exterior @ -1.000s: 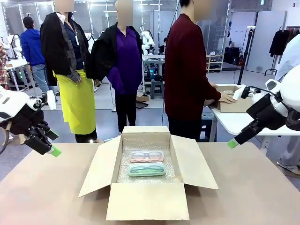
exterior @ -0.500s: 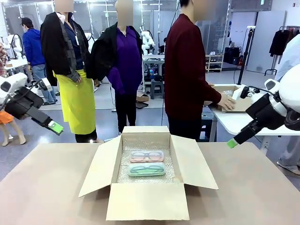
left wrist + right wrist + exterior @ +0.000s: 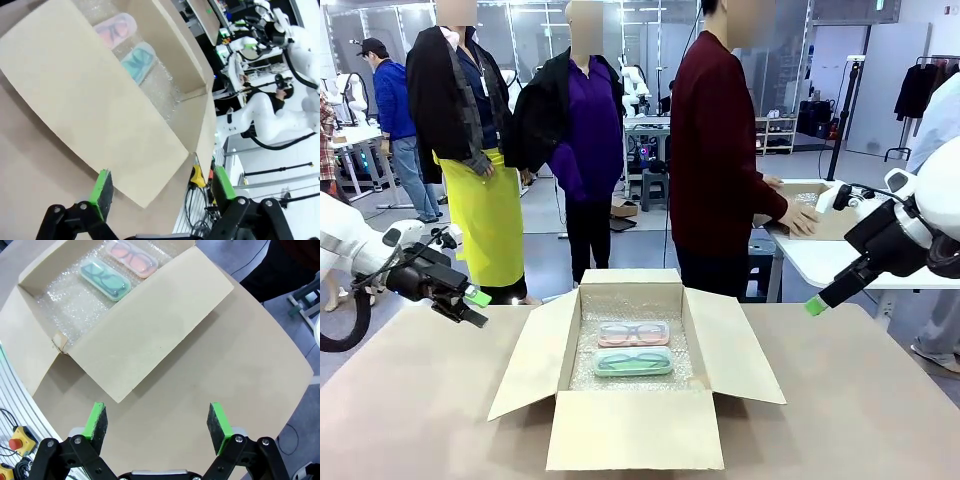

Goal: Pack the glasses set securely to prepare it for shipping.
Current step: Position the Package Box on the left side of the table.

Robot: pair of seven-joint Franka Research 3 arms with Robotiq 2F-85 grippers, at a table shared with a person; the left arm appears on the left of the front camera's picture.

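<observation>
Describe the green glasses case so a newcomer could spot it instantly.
Find the open cardboard box in the middle of the table; bubble wrap lines its floor. Two flat clear-lidded cases lie on it side by side. The green case is the one nearer the robot; the pink case lies behind it.

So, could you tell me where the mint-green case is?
Front view: the mint-green case lies inside the open cardboard box at mid-table, on bubble wrap, robot-side of the pink case.
</observation>
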